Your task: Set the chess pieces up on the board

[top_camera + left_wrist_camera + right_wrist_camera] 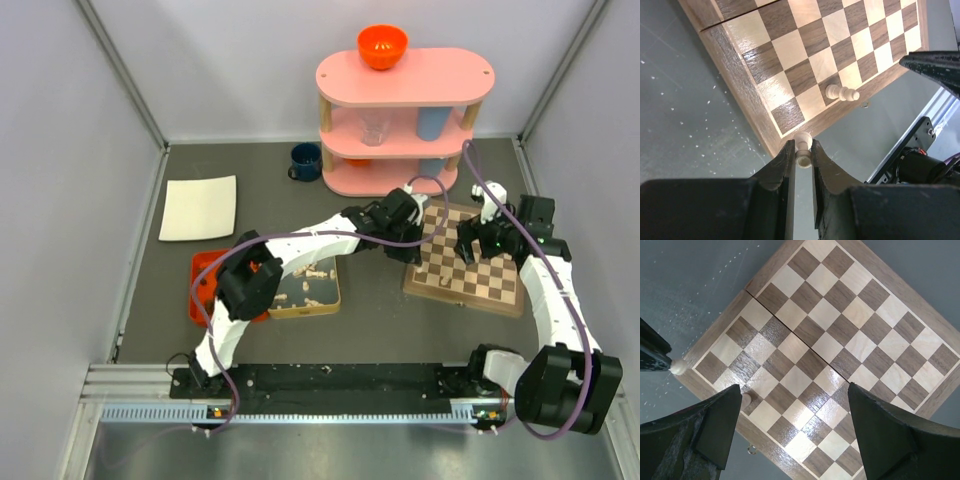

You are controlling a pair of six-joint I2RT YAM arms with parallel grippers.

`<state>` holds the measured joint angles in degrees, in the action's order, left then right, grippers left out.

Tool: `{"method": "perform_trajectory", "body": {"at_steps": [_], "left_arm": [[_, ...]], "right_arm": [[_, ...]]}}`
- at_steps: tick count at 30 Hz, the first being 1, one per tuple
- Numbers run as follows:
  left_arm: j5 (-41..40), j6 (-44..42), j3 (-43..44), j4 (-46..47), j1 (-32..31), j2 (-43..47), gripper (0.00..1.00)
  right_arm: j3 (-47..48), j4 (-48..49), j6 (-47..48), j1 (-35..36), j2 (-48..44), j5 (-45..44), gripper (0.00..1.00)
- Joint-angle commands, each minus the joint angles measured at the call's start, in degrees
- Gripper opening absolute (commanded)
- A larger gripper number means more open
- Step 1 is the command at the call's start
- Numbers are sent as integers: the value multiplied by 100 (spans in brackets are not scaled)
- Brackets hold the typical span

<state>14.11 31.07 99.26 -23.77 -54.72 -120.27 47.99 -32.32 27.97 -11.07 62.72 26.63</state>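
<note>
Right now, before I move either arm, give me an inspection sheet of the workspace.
Surface: dark grey table, with pale specks near the board.
Job's things: board lies flat and nearly bare; one pale piece sits on a dark square by its edge; spare pieces are in the tin.
Clutter: orange tray, white square plate, blue mug, pink shelf with an orange bowl on top.
Grippers: left gripper is shut on a pale pawn at the board's corner; right gripper is open above the board.
Cables: purple cable loops beside the shelf.
Surroundings: grey walls, metal rail at the near edge.
</note>
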Motion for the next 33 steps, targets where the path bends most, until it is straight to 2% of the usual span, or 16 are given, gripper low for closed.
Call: {"method": "perform_trajectory", "body": {"at_steps": [1, 10, 23, 25, 28, 33], "left_arm": [[-101, 171, 480, 92, -65, -269, 1], [-224, 119, 805, -110, -136, -673, 2], [-312, 31, 893, -268, -206, -805, 4], [-312, 31, 902, -277, -223, -823, 6], [-330, 31, 902, -295, -232, -832, 12], [-374, 4, 919, -339, -241, -832, 13]], "right_arm": [[9, 243, -90, -36, -137, -105, 87], [9, 252, -90, -36, -172, -88, 87], [9, 261, -90, -36, -164, -79, 88], [0, 252, -89, -36, -164, -88, 88], [9, 252, -90, -36, -163, -88, 88], [0, 252, -90, -35, -163, -88, 88]]}}
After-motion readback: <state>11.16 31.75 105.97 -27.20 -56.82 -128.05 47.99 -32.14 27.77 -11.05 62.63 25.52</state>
